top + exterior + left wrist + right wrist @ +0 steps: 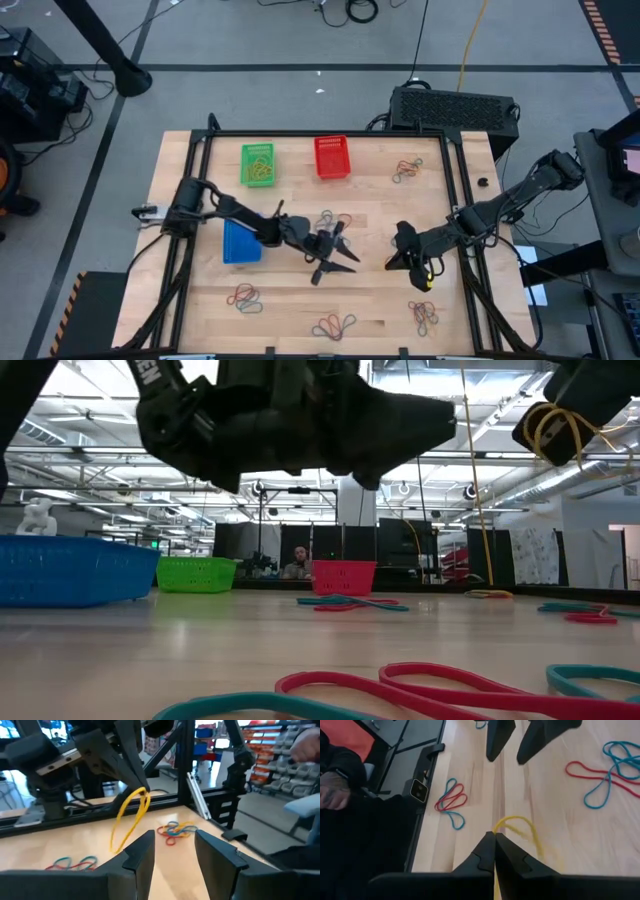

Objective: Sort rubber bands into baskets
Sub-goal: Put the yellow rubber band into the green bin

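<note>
Right tool (424, 277), clamped on a yellow rubber band (131, 817) at center-right of the high view, is facing the open-jawed left tool (340, 252); it should keep the loop still for the left tool to take, then let go.

Three baskets (258, 165), five loose rubber band clusters (407, 170), one yellow band (428, 277), two arms (225, 210)

green basket (258, 165): contents too small to count | person (337, 775): cut off by frame edge, only hand and sleeve show
</note>
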